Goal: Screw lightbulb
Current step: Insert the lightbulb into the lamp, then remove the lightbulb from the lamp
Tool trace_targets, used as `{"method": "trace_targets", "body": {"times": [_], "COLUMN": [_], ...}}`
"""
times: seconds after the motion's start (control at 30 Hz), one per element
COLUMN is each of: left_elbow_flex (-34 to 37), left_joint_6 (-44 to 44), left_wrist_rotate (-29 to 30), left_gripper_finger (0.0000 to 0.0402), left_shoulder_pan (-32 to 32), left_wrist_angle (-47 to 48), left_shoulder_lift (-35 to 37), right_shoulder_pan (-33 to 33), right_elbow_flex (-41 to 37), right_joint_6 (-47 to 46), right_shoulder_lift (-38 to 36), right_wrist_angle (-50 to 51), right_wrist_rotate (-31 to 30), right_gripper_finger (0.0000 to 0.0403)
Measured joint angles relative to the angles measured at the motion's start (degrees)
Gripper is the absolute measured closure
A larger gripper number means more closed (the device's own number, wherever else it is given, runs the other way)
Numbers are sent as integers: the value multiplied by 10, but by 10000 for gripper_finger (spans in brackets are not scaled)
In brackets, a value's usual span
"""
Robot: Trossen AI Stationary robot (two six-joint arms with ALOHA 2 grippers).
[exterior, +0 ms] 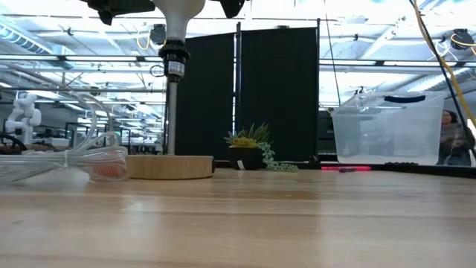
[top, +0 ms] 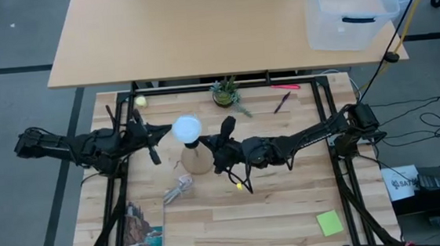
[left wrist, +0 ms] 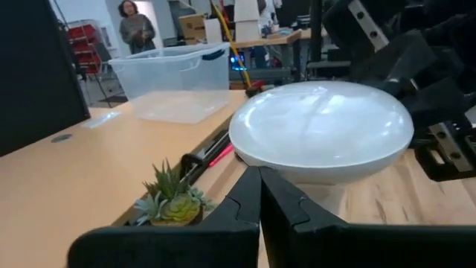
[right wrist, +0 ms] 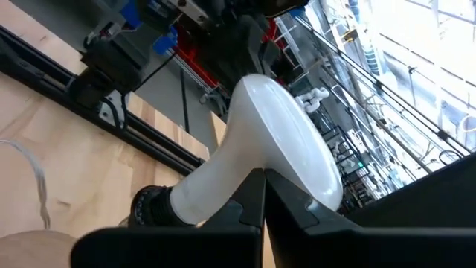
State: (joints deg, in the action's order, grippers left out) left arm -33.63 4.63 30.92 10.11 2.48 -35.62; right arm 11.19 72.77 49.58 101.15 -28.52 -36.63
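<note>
I am holding my left claw [top: 158, 132] pinched fully together and gripping nothing, just beside the smooth, glossy white globe of the lightbulb [top: 187, 129]. My right claw [top: 210, 143] is likewise closed tight and empty on the opposite side, near the bulb's tapering neck. The bulb is standing upright in the ribbed black socket [exterior: 173, 67] atop a slim post rising from the round wooden stand [exterior: 169, 166]. A coiled clear cable is lying beside the stand.
</note>
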Motion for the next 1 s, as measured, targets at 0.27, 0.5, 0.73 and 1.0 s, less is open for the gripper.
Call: {"method": "trace_targets", "body": {"times": [0.27, 0.5, 0.73, 1.0], "left_elbow_flex": [0, 0, 0, 0], "left_joint_6": [0, 9, -11, -99], "left_wrist_rotate": [-36, -4, -3, 1], "left_gripper_finger": [396, 384, 383, 382], "left_shoulder_pan": [-17, -37, -44, -8], "left_wrist_angle": [-46, -74, -36, 122], "left_shoulder_lift": [-19, -54, -39, 21], "right_shoulder_pan": [24, 54, 61, 42], "right_elbow_flex": [0, 0, 0, -12], "right_joint_6": [-1, -21, -102, -225], "right_shoulder_lift": [0, 0, 0, 0], "right_wrist_angle": [22, 61, 96, 144], "right_wrist_rotate": [-5, -10, -13, -9], "right_gripper_finger": [403, 403, 403, 374]}}
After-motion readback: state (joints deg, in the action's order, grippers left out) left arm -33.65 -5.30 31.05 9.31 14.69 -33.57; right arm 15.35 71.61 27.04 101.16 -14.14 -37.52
